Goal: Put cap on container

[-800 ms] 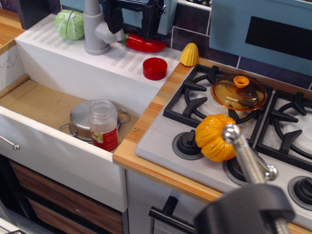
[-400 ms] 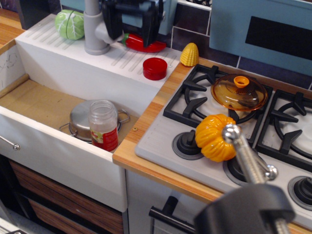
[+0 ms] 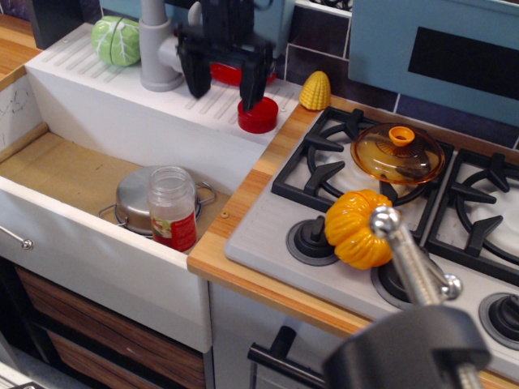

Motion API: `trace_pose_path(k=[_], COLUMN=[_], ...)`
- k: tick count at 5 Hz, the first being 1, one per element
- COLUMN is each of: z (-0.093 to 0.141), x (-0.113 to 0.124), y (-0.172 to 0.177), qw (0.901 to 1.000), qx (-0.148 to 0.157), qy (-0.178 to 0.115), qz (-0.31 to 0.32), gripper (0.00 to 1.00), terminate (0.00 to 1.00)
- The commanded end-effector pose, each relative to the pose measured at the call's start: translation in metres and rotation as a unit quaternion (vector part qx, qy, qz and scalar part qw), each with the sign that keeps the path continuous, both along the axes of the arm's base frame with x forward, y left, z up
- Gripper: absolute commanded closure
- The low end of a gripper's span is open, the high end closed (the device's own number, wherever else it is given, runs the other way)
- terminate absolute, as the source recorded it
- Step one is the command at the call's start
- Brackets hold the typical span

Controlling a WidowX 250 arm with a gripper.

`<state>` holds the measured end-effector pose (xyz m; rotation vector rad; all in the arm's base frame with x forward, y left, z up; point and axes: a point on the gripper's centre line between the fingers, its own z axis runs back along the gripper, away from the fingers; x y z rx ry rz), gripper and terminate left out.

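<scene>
The cap [image 3: 259,120], a small flat round red lid, lies on the white ledge behind the sink, near the counter's wooden edge. The container [image 3: 173,208], a clear jar with a red label and open threaded neck, stands upright in the sink in front of a steel pot. My black gripper [image 3: 225,87] hangs open above the ledge, just left of the cap. Its right finger [image 3: 253,86] is right over the cap's left edge and hides part of it. It holds nothing.
A steel pot [image 3: 136,200] sits in the sink behind the jar. A grey faucet [image 3: 158,49], green cabbage [image 3: 116,40], red pepper [image 3: 227,74] and yellow corn [image 3: 315,90] line the back. An amber glass lid [image 3: 398,153] and orange pumpkin [image 3: 358,228] sit on the stove.
My gripper has come down and forward from the back wall toward the ledge, ending beside the red cap. The cap and jar have not moved.
</scene>
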<state>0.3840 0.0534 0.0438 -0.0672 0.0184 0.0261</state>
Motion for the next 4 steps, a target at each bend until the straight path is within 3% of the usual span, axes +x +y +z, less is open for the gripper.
trace_pose_path(k=[1,2,4], z=[0.003,-0.003,-0.01], x=[0.022,0.028,0.042], y=[-0.001,-0.002,-0.013], qw=[0.9983,0.997,0.9963], qx=[0.01,0.012,-0.018], qy=[-0.055,-0.071,-0.067], qz=[0.014,0.028,0.051], gripper=[0.0,0.0,0.0], terminate=[0.0,0.0,0.0])
